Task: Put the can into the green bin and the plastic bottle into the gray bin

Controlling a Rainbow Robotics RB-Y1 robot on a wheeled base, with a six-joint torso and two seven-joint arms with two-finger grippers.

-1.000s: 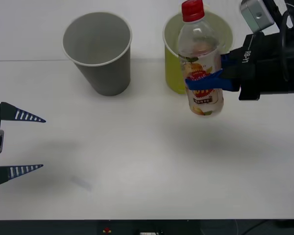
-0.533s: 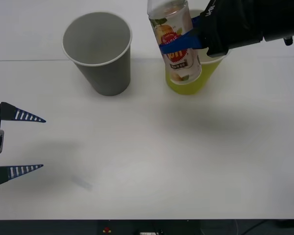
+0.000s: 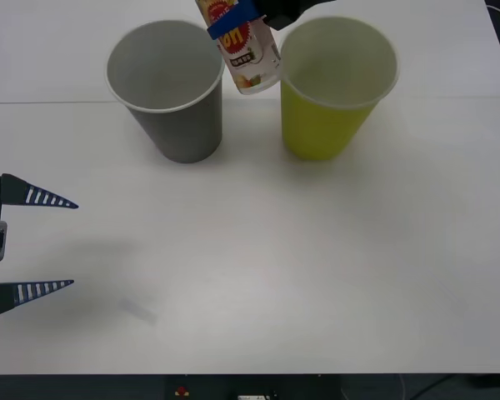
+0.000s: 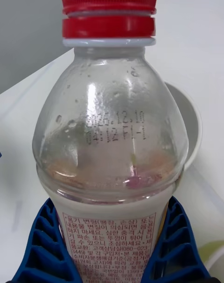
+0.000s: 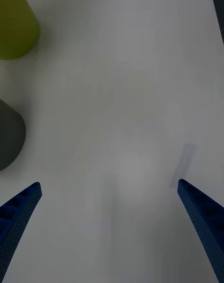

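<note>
1. The right gripper [image 4: 112,259] has its blue fingers pinching the plastic bottle [image 3: 240,46], held up in the air between the gray bin [image 3: 168,92] & green bin [image 3: 333,87].
2. Let go now: it may hit the gray bin's rim & tip it, or drop onto the bench [image 3: 275,267].
3. Slick label, so it may slip.
4. The left gripper [image 3: 33,243] waits near the bench edge, fingers spread wide.

tabletop [image 3: 258,267]: white, a thin seam line across its far part | gray bin [image 3: 168,87]: upright, far left | green bin [image 3: 333,87]: upright, just beside it to the right, apart | faint gray smudge [image 3: 139,311]: near left, possibly a scuff
</note>
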